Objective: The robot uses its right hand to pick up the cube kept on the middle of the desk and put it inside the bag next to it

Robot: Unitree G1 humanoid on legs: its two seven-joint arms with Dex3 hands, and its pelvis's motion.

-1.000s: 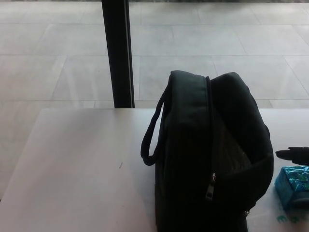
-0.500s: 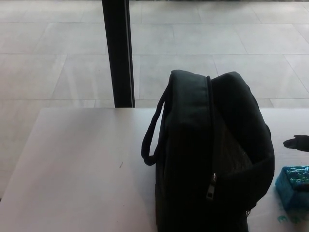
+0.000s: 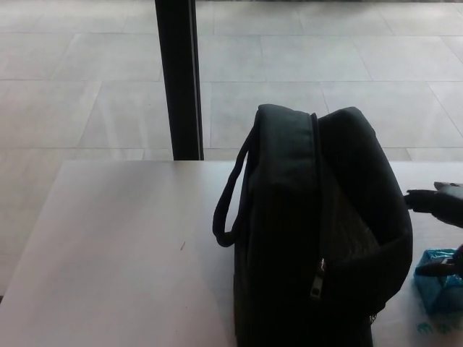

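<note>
Right hand [image 3: 443,231] at frame edge, fingers spread over cube [image 3: 438,282], beside bag [image 3: 318,231]

tiled hall [image 3: 325,50], white desk [image 3: 123,246]

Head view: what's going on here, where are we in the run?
The robot's right hand is coming in at the right edge of the picture, over the blue cube that sits on the white desk. The cube looks still down on the desk beside the upright black bag, not lifted yet. Too little of the hand shows to tell whether it has a grip. The left hand is not in view. So: pick-up under way, nothing in the bag that these pictures show.
</note>
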